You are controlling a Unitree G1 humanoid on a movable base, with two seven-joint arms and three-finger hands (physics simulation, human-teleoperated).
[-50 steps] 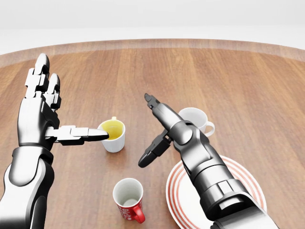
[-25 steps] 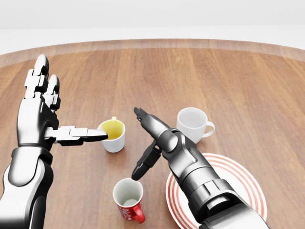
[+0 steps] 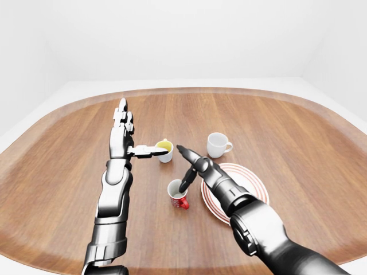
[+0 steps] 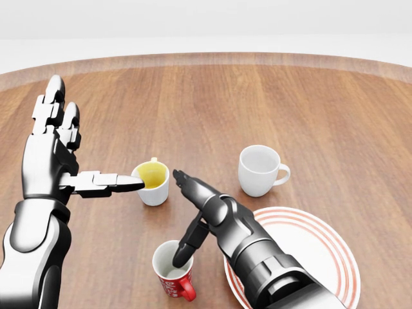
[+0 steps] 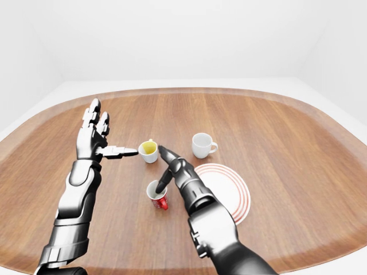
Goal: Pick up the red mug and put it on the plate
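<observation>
Red mug upright near the table's near edge, just left of the striped plate, handle toward the bottom of the head view; right hand over it, fingers spread, thumb dipping into the mug's mouth, nothing gripped. Left hand open, two fingers upright, thumb tip at the rim of the yellow-lined cup; white cup beyond the plate, toward the table's middle

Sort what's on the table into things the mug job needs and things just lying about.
Needed: red mug, upright on the table; striped plate; right hand, one finger dipping into the mug's mouth.

Lying about: yellow-lined cup; white cup; left hand, open.
</observation>
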